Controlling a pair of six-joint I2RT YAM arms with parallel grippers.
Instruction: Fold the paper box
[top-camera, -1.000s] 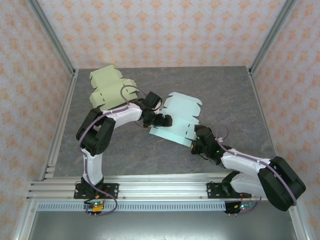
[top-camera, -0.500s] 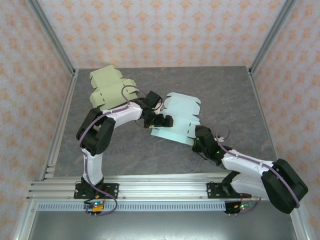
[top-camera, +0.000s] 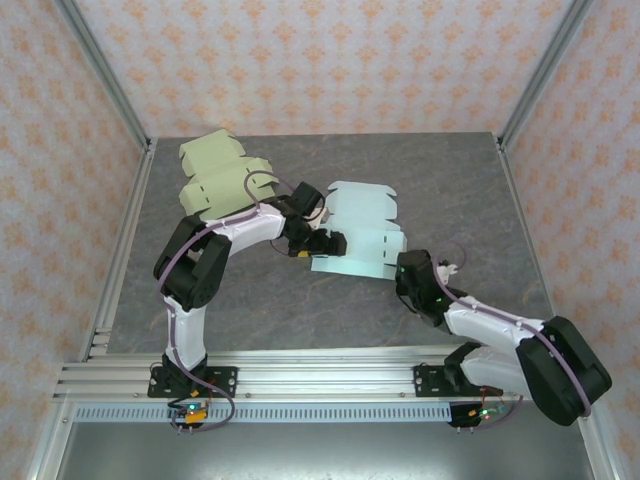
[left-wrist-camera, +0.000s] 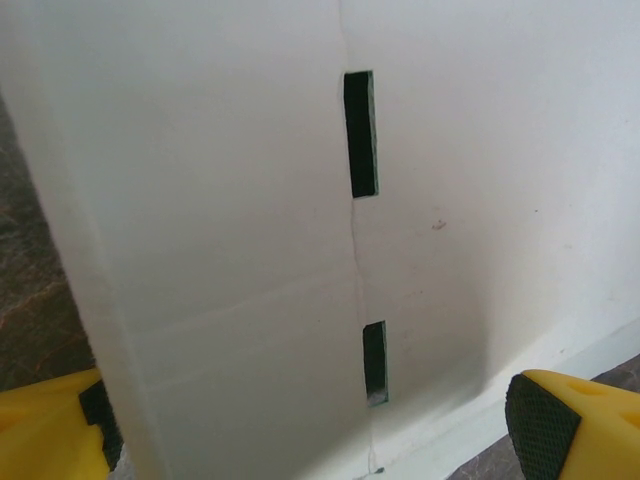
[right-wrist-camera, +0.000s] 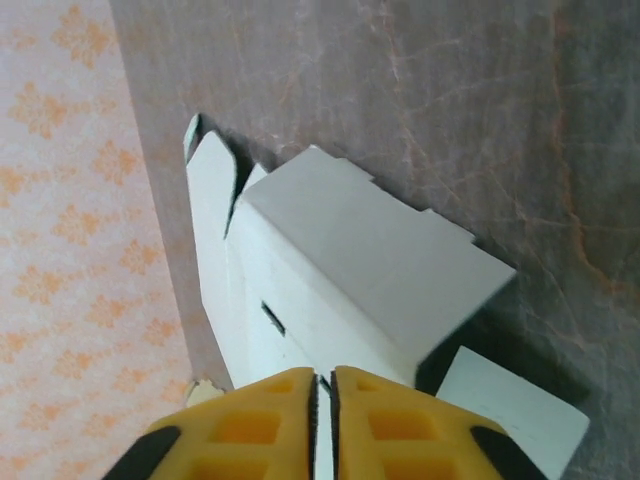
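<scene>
The paper box (top-camera: 362, 228) is a pale, partly folded blank lying mid-table. In the right wrist view one panel of the paper box (right-wrist-camera: 370, 265) stands raised above the slotted base. My right gripper (top-camera: 405, 268) is at the blank's near right edge, its yellow fingers (right-wrist-camera: 260, 420) nearly shut. My left gripper (top-camera: 326, 243) sits at the blank's left edge, open. In the left wrist view its fingertips (left-wrist-camera: 575, 420) stand wide apart on either side of a slotted panel of the paper box (left-wrist-camera: 250, 230).
One pale green folded blank lies at the back left of the grey table (top-camera: 470, 190). Metal frame posts and patterned walls enclose the table on three sides. Bare tabletop lies to the right and near front.
My right gripper has nearly closed at the blank's near edge. The blank has shifted slightly right. The left arm has barely moved.
</scene>
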